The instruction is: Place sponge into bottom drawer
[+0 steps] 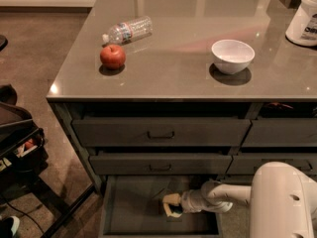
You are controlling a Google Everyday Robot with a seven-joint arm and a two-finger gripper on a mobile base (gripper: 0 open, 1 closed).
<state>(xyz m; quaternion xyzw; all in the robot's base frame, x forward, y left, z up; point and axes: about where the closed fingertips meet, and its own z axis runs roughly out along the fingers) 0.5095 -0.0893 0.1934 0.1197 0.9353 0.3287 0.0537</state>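
Note:
The bottom drawer (133, 214) is pulled open below two closed drawers and shows its flat grey floor. My gripper (172, 206) reaches into it from the right, low over the floor near the middle. It is opening around the sponge (171, 200), whose pale yellow foam shows at the tip, with a dark patch just below it. My white arm (223, 197) runs right to a large white housing (280, 202) at the frame's lower right.
On the counter (168, 78) are a red apple (113, 57), a plastic bottle (128, 30) lying on its side, a white bowl (233, 56) and a white tub (303, 19) at the far right. Dark equipment (17, 143) stands on the floor at the left.

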